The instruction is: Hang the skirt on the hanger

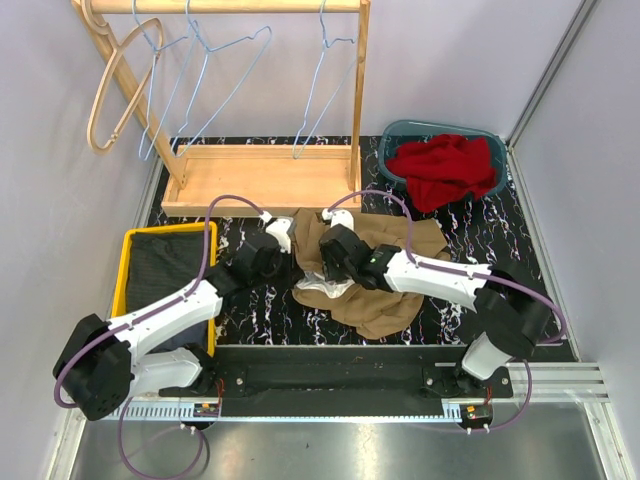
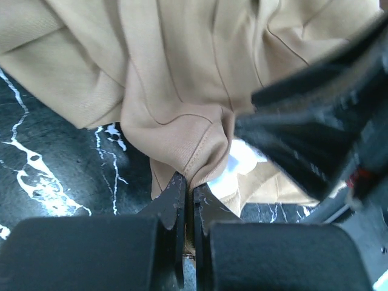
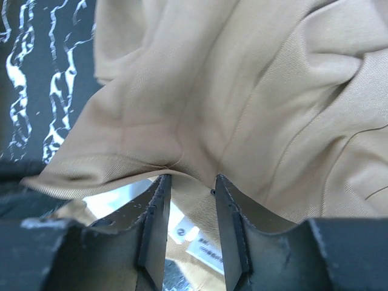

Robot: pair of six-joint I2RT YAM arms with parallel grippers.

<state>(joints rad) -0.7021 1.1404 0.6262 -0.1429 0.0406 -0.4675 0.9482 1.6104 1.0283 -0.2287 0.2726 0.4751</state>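
Note:
The tan skirt (image 1: 390,295) lies crumpled on the black marbled table, its white lining showing at the left edge. My left gripper (image 1: 297,264) is shut on a fold of the skirt's waist edge. My right gripper (image 1: 322,272) stands open at the same edge (image 3: 191,182). The skirt (image 3: 242,91) drapes over its fingertips, and a white label (image 3: 206,248) shows between the fingers. Blue wire hangers (image 1: 225,75) hang on the wooden rack at the back, beside a wooden hanger (image 1: 110,90).
The rack's wooden base (image 1: 260,180) sits just behind the skirt. A teal basket (image 1: 420,128) of red cloth (image 1: 445,170) stands at the back right. A yellow-rimmed black bin (image 1: 122,280) lies at the left, under my left arm.

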